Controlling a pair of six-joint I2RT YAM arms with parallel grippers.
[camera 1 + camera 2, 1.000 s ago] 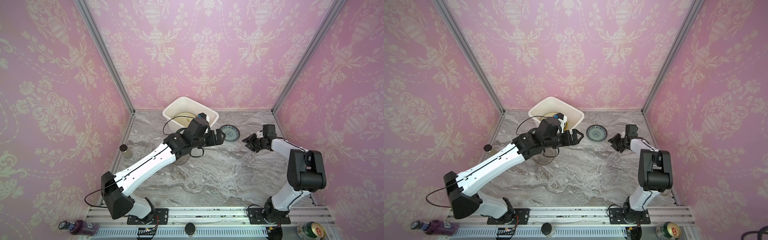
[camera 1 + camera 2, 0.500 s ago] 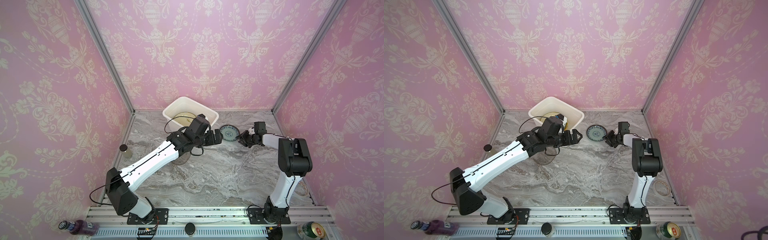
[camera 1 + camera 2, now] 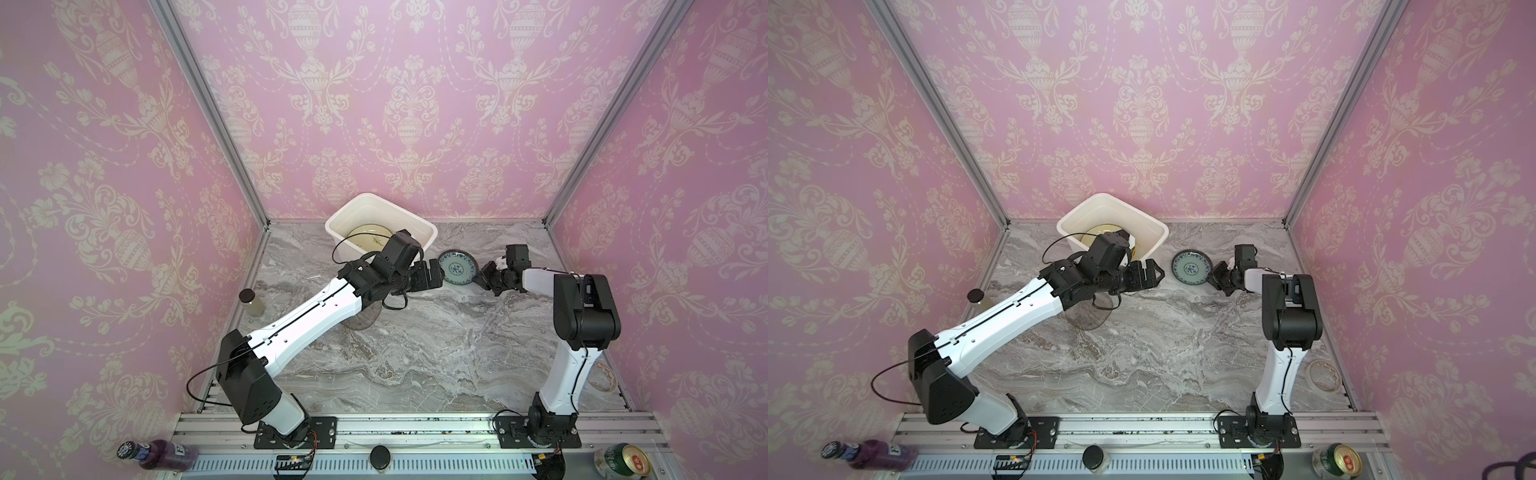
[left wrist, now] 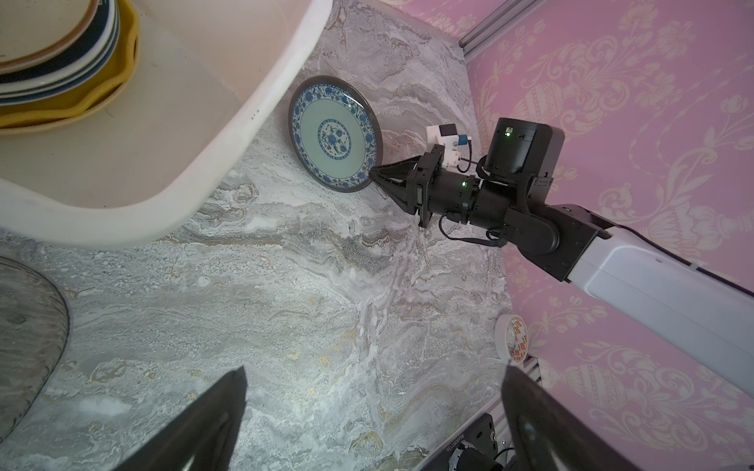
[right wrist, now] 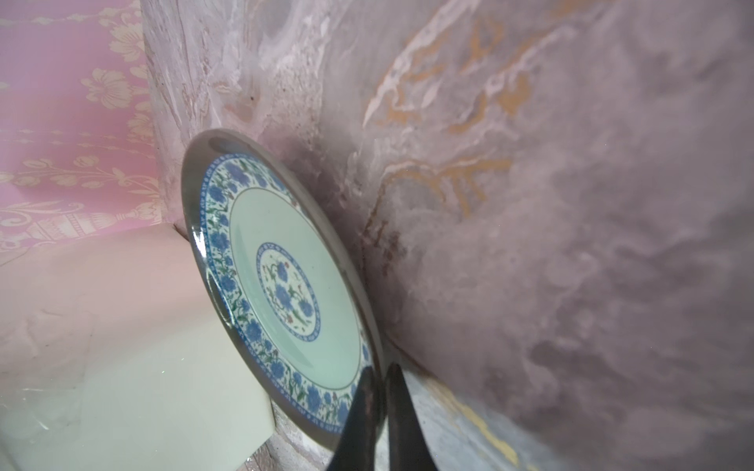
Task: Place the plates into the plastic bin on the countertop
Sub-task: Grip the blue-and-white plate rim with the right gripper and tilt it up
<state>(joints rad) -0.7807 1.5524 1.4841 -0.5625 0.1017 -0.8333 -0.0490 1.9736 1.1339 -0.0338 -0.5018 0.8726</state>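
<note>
While a glass plate (image 3: pixel 368 319) waits on the counter (image 3: pixel 415 353) and a stack (image 4: pixel 61 61) already sits in the bin (image 3: pixel 382 208), the left claw (image 4: pixel 374 369) hangs spread and the blue plate (image 4: pixel 334 134), face up beside the bin, round with no long axis, is pinched at its rim by the right claw (image 4: pixel 373 173).

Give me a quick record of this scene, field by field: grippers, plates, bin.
right gripper: shut on the rim of the blue patterned plate
left gripper: open, empty, over the countertop
blue patterned plate: outside the plastic bin, beside it
plastic bin: holds a stack of plates
glass plate: on the countertop, partly under the left arm
not yet binned: blue patterned plate, glass plate
</note>
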